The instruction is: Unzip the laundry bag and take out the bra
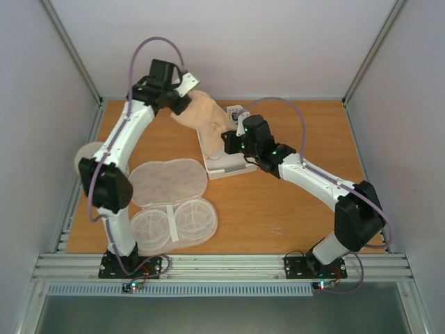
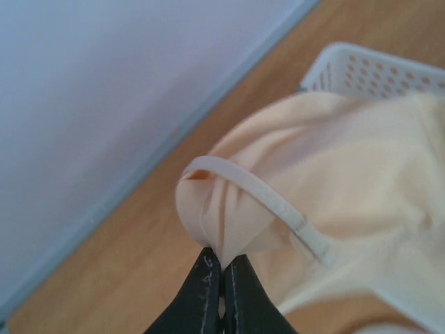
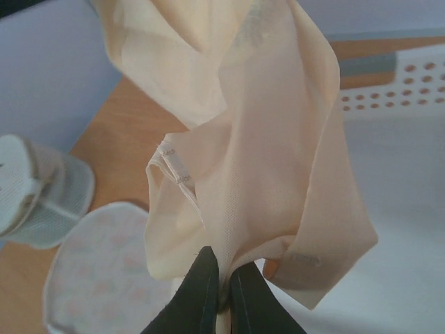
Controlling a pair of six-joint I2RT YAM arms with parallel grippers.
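The peach-beige bra (image 1: pixel 201 115) hangs stretched between both grippers, above the back of the table. My left gripper (image 1: pixel 182 96) is shut on its upper end; the left wrist view shows the fingertips (image 2: pixel 222 263) pinching a fold of the bra (image 2: pixel 334 160) below a strap. My right gripper (image 1: pixel 227 142) is shut on the lower end, and the right wrist view (image 3: pixel 224 270) shows the bra (image 3: pixel 264 139) bunched between the jaws. The laundry bag (image 1: pixel 169 182) lies opened flat at front left, its half with two round cups nearer me. It also shows in the right wrist view (image 3: pixel 104 278).
The white perforated basket (image 1: pixel 226 169) stands under the right gripper, also seen in the left wrist view (image 2: pixel 375 69) and the right wrist view (image 3: pixel 410 90). A round white mesh cylinder stands at the left edge. It sits beside the bag.
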